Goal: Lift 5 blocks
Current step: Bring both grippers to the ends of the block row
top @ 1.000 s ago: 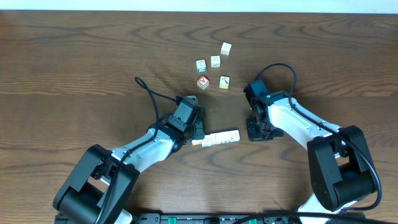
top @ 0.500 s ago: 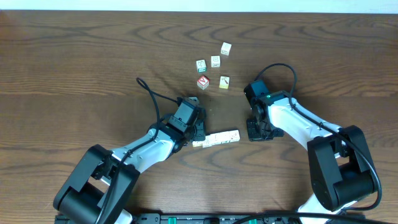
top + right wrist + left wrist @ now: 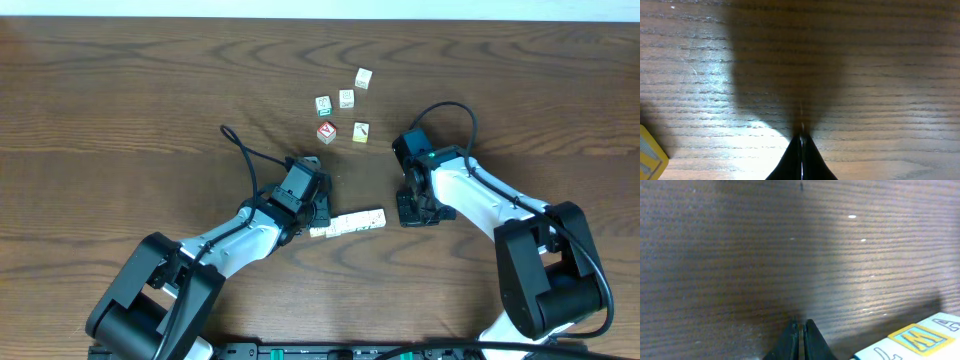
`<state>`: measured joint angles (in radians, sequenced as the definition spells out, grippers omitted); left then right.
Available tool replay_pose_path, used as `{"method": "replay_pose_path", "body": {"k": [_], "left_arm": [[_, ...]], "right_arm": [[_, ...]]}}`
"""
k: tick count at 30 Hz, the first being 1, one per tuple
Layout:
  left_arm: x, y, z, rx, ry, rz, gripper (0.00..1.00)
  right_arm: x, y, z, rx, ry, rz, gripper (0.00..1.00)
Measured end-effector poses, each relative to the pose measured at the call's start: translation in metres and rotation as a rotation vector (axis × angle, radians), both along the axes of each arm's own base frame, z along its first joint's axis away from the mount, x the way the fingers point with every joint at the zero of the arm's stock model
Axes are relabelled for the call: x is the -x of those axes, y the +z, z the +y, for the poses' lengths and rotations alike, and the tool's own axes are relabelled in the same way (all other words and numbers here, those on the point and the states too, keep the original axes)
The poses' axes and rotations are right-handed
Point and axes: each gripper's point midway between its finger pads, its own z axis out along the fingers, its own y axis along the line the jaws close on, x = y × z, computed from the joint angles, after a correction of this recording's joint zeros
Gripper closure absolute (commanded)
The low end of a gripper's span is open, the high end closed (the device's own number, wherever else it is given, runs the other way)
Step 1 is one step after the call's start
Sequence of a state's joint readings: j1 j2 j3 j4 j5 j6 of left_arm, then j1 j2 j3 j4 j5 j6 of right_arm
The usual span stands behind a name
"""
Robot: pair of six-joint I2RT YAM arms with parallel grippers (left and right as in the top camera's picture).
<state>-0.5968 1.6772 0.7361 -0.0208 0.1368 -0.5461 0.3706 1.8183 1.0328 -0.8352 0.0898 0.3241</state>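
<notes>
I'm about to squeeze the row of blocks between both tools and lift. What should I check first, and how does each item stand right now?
1. Left tool shut: ok.
2. Right tool shut: ok.
3. Row of blocks lying end to end between the tools: ok, it looks straight from overhead.
4. Right tool touching the row's end: not ok, bare table shows between them.
5. Left tool touching the other end: cannot tell from these views.
6. Five blocks in the row: cannot tell, too small to count.
</notes>
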Motion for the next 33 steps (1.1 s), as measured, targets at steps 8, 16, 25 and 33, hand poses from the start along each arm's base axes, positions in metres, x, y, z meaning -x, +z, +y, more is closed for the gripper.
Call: {"method": "replay_pose_path", "body": {"k": [8, 16, 25, 33], "left_arm": [[0.003, -0.001, 0.002, -0.009, -0.001, 0.013, 0.93], [-0.001, -0.001, 0.008, -0.031, 0.018, -0.003, 0.93], [-0.016, 0.004, 0.071, -0.111, 0.146, 0.019, 0.93], [0.019, 0.02, 0.104, -0.183, 0.166, 0.115, 0.93]], "right_arm": [[0.0, 0.0, 0.0, 0.0, 0.0, 0.0, 0.99], [0.0, 0.0, 0.0, 0.0, 0.0, 0.0, 0.99], [0.0, 0.0, 0.0, -0.001, 0.0, 0.0, 0.99], [-0.001, 0.0, 0.003, -0.02, 0.022, -0.001, 0.99]]}}
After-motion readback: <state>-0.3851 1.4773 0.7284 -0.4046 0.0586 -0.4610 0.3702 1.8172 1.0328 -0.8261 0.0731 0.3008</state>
